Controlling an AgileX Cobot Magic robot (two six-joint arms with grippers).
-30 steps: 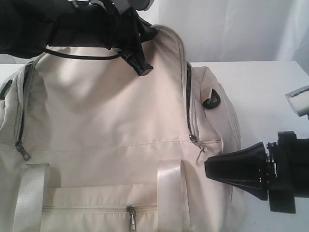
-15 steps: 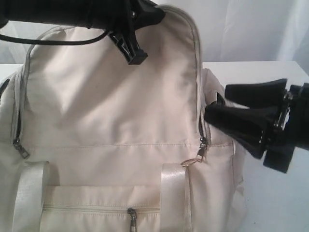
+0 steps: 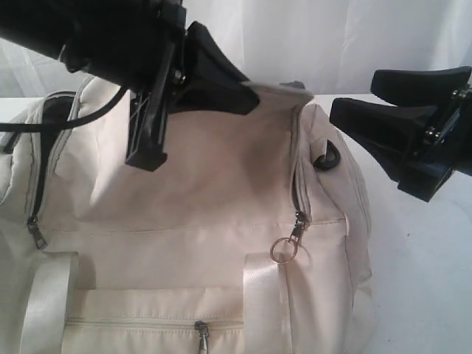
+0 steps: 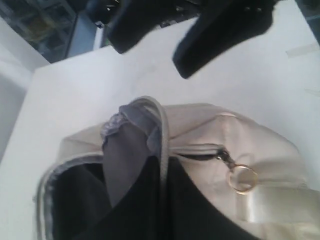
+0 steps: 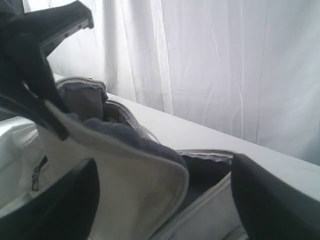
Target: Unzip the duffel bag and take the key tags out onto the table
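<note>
The cream duffel bag (image 3: pixel 206 192) fills the exterior view, and its top flap (image 3: pixel 284 94) is pulled up. My left gripper (image 3: pixel 251 99) is shut on that flap's zippered edge (image 4: pixel 162 145), baring the dark grey lining (image 4: pixel 75 200). The zipper slider with its metal ring (image 3: pixel 284 249) hangs at the right end of the open track. My right gripper (image 3: pixel 354 94) hovers open beside the bag's upper right corner, with nothing between its fingers (image 5: pixel 270 200). It faces the gap under the flap (image 5: pixel 205 175). No key tags show; the inside is dark.
The white table (image 3: pixel 420 258) lies to the right of the bag. A black D-ring (image 3: pixel 324 158) sits on the bag's right end. A webbing handle (image 3: pixel 262 302) and a front pocket zipper (image 3: pixel 199 332) are on the near side. White curtains (image 5: pixel 225 65) hang behind.
My left gripper has swung over and pulled the flap toward the front of the bag. My right gripper has risen from beside the zipper slider to the bag's top corner, and its fingers have parted.
</note>
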